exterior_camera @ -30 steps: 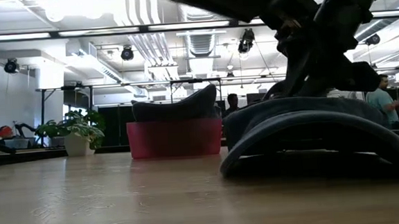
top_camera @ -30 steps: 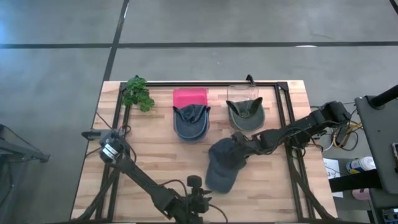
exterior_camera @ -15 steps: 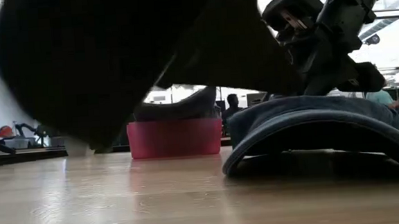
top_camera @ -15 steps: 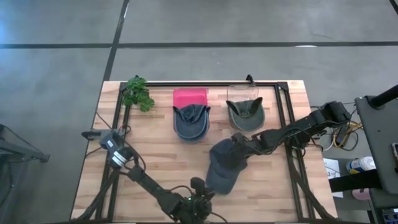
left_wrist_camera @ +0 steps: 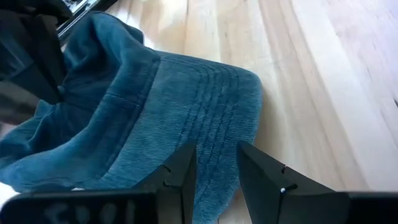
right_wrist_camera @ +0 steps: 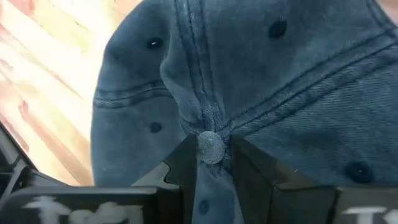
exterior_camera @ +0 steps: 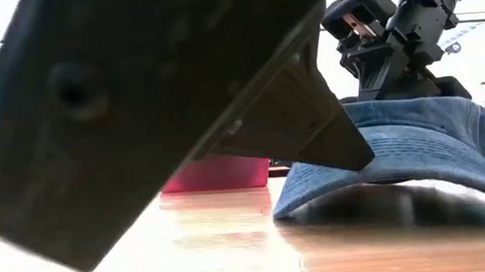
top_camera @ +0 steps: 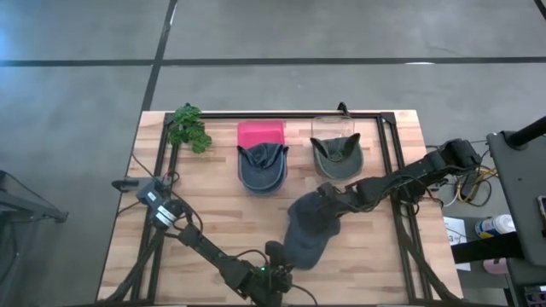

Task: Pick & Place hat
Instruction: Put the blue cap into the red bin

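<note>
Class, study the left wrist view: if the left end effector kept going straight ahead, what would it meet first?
Most likely the brim of the blue cap, lying directly ahead of the left end effector; depth is uncertain.

The hat (top_camera: 309, 230) is faded denim blue with rows of stitching on the brim — like the two others (one greyer). A red box (top_camera: 260, 134), green plant (top_camera: 188, 127) and pale striped-wood table (top_camera: 222, 213).
</note>
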Motion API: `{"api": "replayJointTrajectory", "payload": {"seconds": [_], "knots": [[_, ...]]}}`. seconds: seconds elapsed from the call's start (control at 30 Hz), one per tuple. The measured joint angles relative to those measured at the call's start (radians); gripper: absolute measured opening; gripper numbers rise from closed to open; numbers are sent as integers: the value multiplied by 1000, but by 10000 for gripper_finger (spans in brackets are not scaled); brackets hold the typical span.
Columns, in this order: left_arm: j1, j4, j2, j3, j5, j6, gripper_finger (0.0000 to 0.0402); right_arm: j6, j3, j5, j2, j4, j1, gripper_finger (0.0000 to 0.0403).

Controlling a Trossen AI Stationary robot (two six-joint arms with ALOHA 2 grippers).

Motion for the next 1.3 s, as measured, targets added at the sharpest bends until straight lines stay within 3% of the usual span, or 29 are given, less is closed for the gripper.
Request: {"api": "replayJointTrajectory", "payload": {"seconds": [0.27, 0.47, 0.73, 0.8, 0.97, 1.3], "knots": [[-18, 0, -2, 21, 49, 26, 110, -4, -16, -15, 0, -7, 0, 88], [-14, -1, -4, 19, -14, 25, 110, -4, -18, -19, 0, -5, 0, 89], [18, 0, 11, 16, 12, 53, 110, 9, -18, -78, 0, 31, 8, 80], [22, 0, 12, 16, -5, 53, 110, 23, -18, -83, 0, 33, 20, 81], [27, 0, 12, 16, -163, 45, 110, 43, -18, -107, 0, 33, 48, 84], [61, 111, 13, 16, -124, 48, 110, 73, -18, -125, 1, 185, 57, 80]]}}
